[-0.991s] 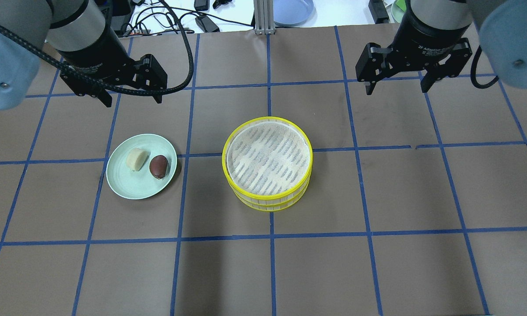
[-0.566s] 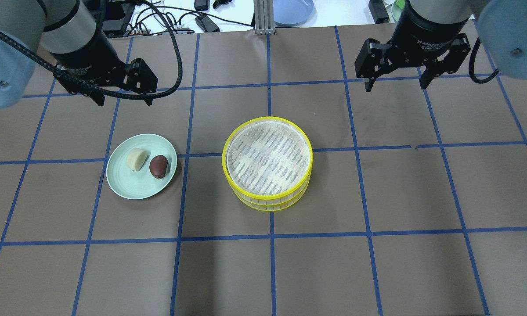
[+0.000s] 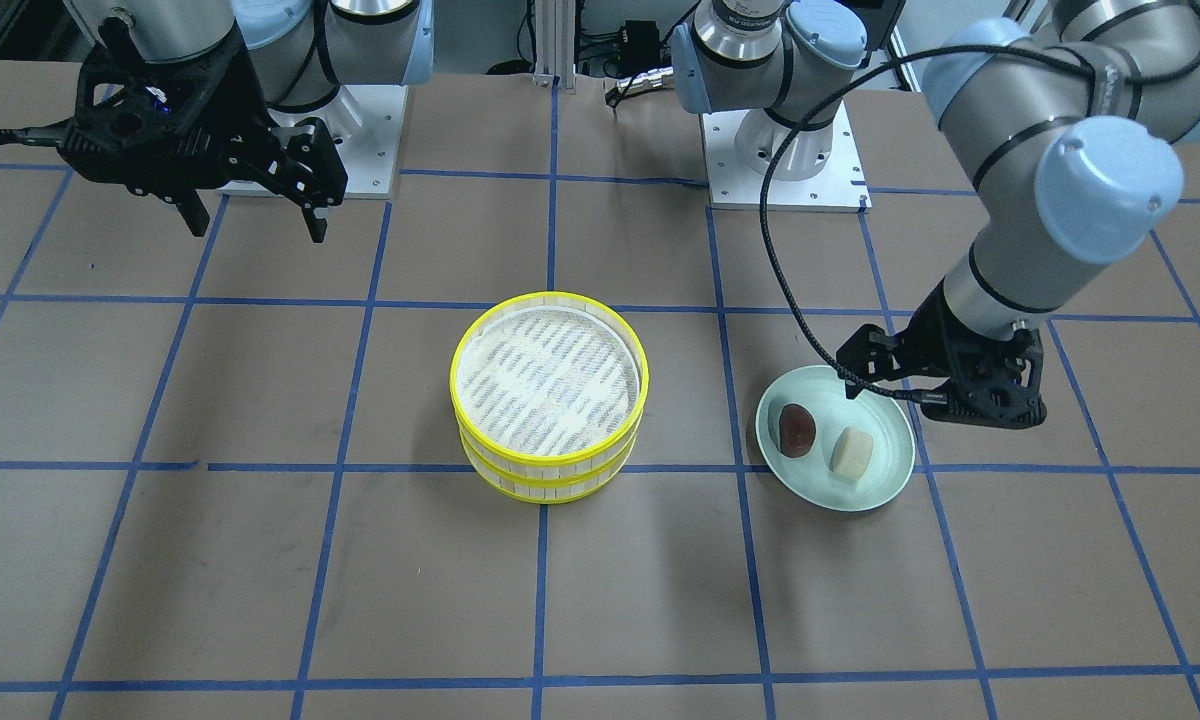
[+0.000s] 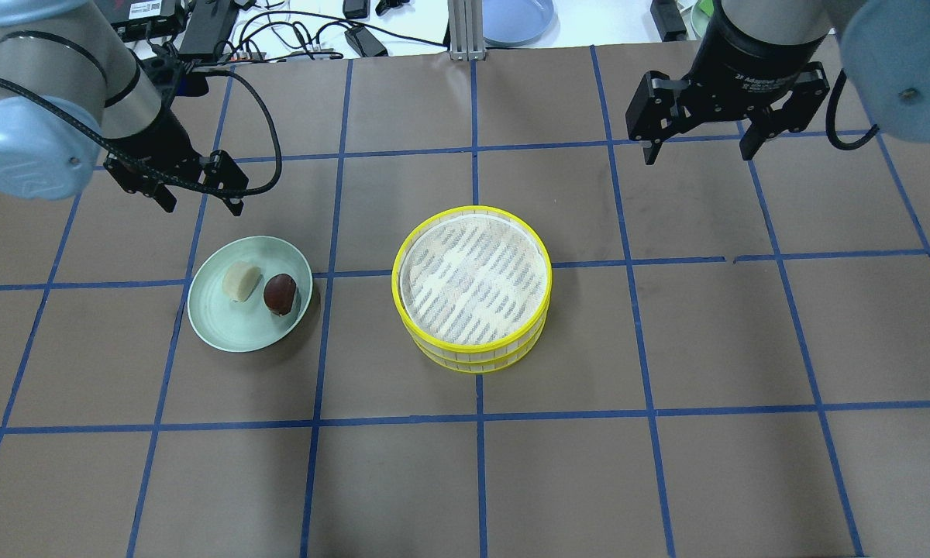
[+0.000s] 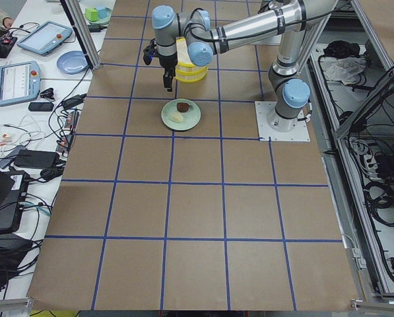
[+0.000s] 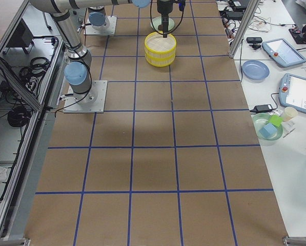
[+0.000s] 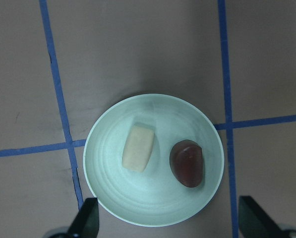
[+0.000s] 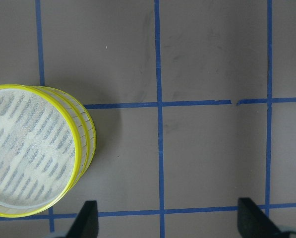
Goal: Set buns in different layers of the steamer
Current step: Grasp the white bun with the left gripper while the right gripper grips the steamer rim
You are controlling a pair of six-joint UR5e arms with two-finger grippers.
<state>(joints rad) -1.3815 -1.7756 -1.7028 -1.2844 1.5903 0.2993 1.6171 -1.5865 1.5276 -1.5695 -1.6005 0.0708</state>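
Brown bun (image 4: 280, 294) and white bun (image 4: 241, 280) sit side by side on the green plate (image 4: 225, 332), apart from the two steamer trays (image 4: 477, 358) stacked at mid-table. Left gripper (image 4: 201, 203) hovers above the plate, pointing straight down, fingers spread wide, gripping nothing. Right gripper (image 4: 699, 155) hangs high beyond the trays' other side, pointing down too, spread just as wide.
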